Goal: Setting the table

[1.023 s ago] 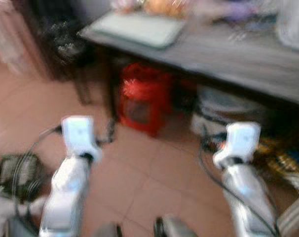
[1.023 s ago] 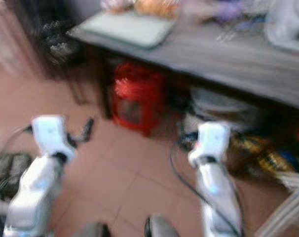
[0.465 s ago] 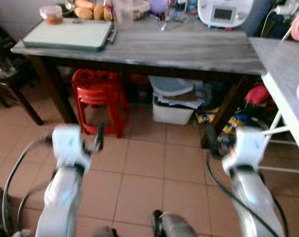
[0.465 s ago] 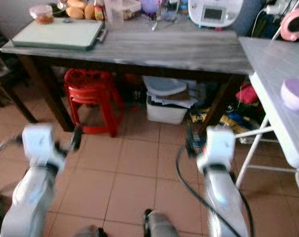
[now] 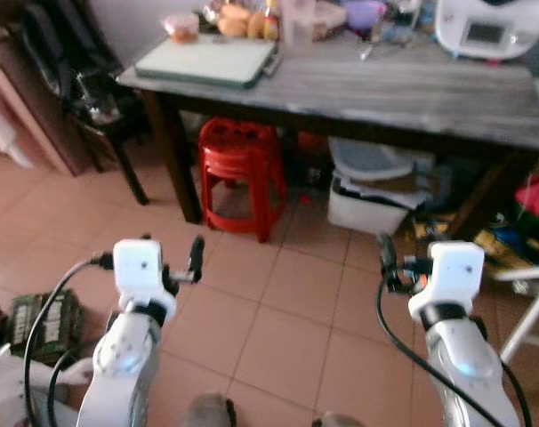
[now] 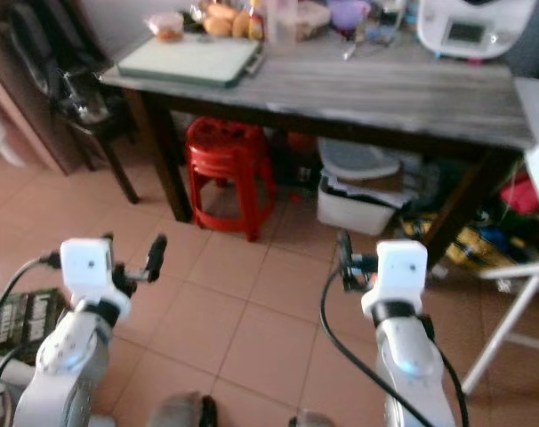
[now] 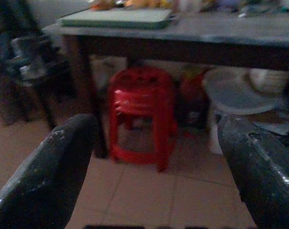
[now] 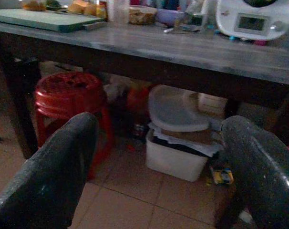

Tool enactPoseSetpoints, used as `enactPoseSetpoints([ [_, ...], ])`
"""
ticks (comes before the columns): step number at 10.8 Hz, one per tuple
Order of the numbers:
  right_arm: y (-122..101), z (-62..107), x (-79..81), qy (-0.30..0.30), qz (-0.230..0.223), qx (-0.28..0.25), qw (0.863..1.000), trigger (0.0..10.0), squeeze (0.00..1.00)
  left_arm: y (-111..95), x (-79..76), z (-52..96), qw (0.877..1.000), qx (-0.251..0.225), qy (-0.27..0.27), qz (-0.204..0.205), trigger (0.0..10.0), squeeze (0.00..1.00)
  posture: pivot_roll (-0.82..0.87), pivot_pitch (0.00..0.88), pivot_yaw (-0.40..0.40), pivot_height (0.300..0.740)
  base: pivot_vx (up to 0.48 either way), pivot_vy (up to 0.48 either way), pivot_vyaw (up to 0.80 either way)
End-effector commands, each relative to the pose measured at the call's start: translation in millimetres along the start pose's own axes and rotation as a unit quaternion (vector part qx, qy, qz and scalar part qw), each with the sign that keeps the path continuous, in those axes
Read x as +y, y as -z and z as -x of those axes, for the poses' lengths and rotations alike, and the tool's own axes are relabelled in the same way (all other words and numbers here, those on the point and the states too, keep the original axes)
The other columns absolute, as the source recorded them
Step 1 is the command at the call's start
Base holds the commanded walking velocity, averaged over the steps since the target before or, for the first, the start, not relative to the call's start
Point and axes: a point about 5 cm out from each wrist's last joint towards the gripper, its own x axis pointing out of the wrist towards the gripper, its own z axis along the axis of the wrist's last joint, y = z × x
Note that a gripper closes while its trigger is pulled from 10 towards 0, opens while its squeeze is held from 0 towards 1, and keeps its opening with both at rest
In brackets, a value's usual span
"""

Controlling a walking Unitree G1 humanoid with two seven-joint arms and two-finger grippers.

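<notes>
We face the grey table (image 5: pixel 412 89); our left gripper (image 7: pixel 154 157) and right gripper (image 8: pixel 159 162) hover spread, empty, above the tiled floor (image 5: pixel 278 329).

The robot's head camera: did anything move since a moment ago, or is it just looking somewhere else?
Just the view swung: the grey table and red stool sit further right in the picture now. Nothing was grabbed or dropped. Both claws, left and right, are open and empty, above the tiled floor.
</notes>
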Motion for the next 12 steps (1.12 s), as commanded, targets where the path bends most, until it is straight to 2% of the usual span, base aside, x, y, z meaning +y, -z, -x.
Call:
enactPoseSetpoints([
  [1, -0.5, -1.3, -0.3, -0.005, -0.001, -0.001, 1.000, 10.0, 0.00, -4.0, -0.9, -1.6, 1.000, -0.005, 0.008, 0.000, 10.0, 0.00, -0.06, 0.077, 0.020, 0.740, 0.000, 0.000, 0.00],
  [3, -7.9, -10.5, 11.9, -0.044, 0.014, -0.016, 0.999, 10.0, 0.00, -7.4, -3.0, -5.1, 1.000, -0.013, 0.006, 0.007, 10.0, 0.00, -0.05, 0.087, 0.008, 0.740, 0.000, -0.332, 0.00],
  [4, -8.4, -13.9, 14.0, -0.041, 0.027, -0.016, 0.999, 10.0, 0.00, -8.9, -4.5, -5.1, 1.000, -0.015, 0.003, 0.006, 10.0, 0.00, -0.05, 0.092, 0.002, 0.740, 0.000, -0.368, 0.00],
  [6, -8.8, -16.5, 14.4, -0.037, 0.017, -0.014, 0.999, 10.0, 0.00, -10.0, -4.6, -5.1, 1.000, -0.016, 0.005, 0.007, 10.0, 0.00, -0.04, 0.100, 0.001, 0.740, 0.000, -0.379, 0.00],
  [8, -8.5, -18.3, 13.6, -0.021, 0.026, -0.011, 0.999, 10.0, 0.00, -11.9, -2.0, -5.3, 1.000, -0.018, 0.003, 0.005, 10.0, 0.00, -0.03, 0.103, 0.005, 0.740, 0.000, -0.457, 0.00],
  [9, -6.7, -19.3, 14.3, -0.019, 0.010, -0.005, 1.000, 10.0, 0.00, -13.7, -1.3, -5.4, 1.000, -0.020, 0.002, 0.002, 10.0, 0.00, -0.03, 0.110, 0.006, 0.740, 0.000, -0.450, 0.00],
  [10, -7.8, -19.0, 13.1, -0.014, 0.026, -0.010, 1.000, 10.0, 0.00, -13.3, -1.3, -4.9, 1.000, -0.019, 0.001, 0.001, 10.0, 0.00, -0.03, 0.111, 0.007, 0.740, 0.000, -0.446, 0.00],
  [12, -7.6, -19.6, 12.0, 0.000, 0.022, -0.010, 1.000, 10.0, 0.00, -12.3, -2.5, -5.7, 1.000, -0.016, 0.003, -0.003, 10.0, 0.00, -0.03, 0.115, 0.010, 0.740, 0.000, -0.371, 0.00],
])
